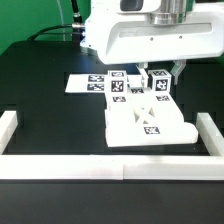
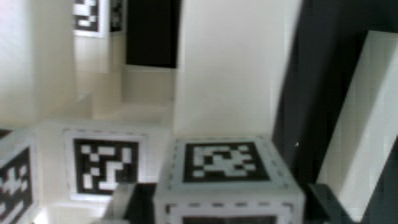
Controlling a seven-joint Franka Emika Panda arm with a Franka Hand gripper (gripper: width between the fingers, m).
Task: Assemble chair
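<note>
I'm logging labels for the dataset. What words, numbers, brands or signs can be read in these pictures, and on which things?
No words, numbers or brand names can be read anywhere.
Matte-white blocky plastic chair pieces: only square black-and-white marker tags, patterns and no text; blurred in the wrist view.
Thin flat white marker board: the same kind of tags, too small to decode.
White robot arm housing: no marking shows.

You are looking at a matte-white chair [image 1: 143, 120] showing square black-and-white marker tags. It is sitting on a black counter [image 1: 50, 110] edged by white border rails [image 1: 100, 165]. The marker board [image 1: 88, 83] is showing white with black-and-white tags, against a green backdrop [image 1: 30, 20].
</note>
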